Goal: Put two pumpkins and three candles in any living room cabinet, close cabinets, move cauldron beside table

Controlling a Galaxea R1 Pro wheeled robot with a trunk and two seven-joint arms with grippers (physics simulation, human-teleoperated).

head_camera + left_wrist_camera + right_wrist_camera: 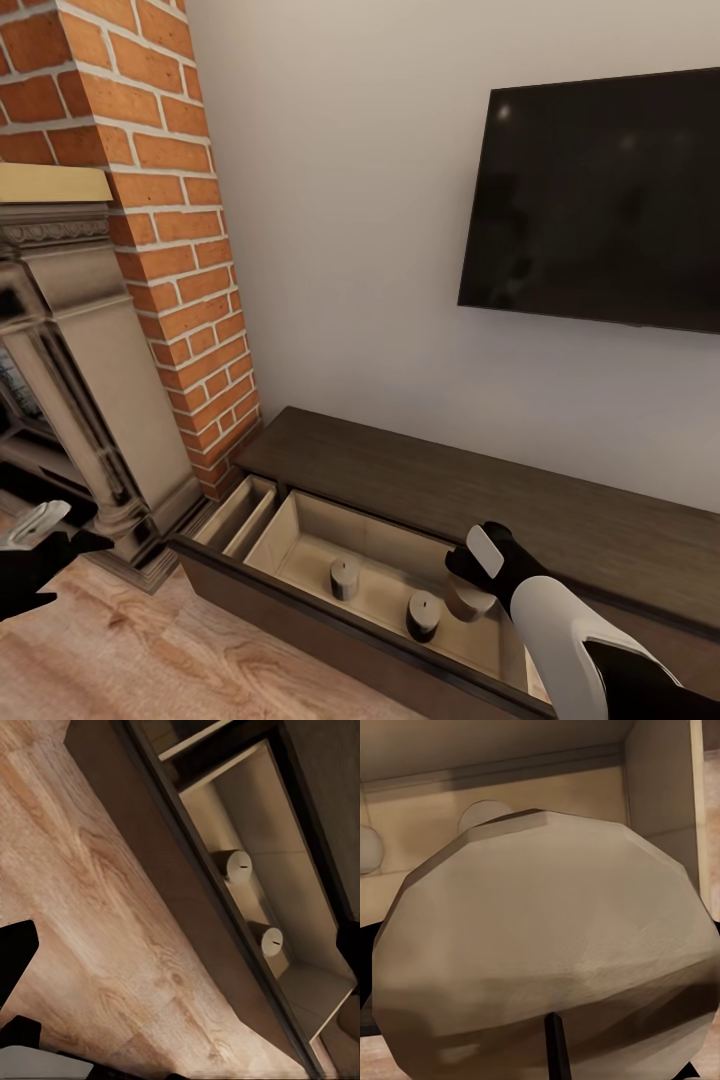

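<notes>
The low dark brown cabinet (450, 480) has a drawer (300, 535) pulled out, pale wood inside. Two beige-grey candles (344, 577) (423, 614) stand upright on the drawer floor; the left wrist view shows them too (236, 865) (268, 940). My right gripper (478, 578) hangs over the drawer's right part, shut on a third candle (468, 601), whose body looms large in the right wrist view (547, 945). My left gripper (40, 535) hovers above the plank floor, left of the cabinet, open and holding nothing. The pumpkins, cauldron and table are out of view.
A stone fireplace (90, 400) with a red brick chimney (170, 200) stands left of the cabinet. A black TV (600, 200) hangs on the wall above it. A narrower open compartment (240, 510) adjoins the drawer. Light wood floor (150, 660) lies in front.
</notes>
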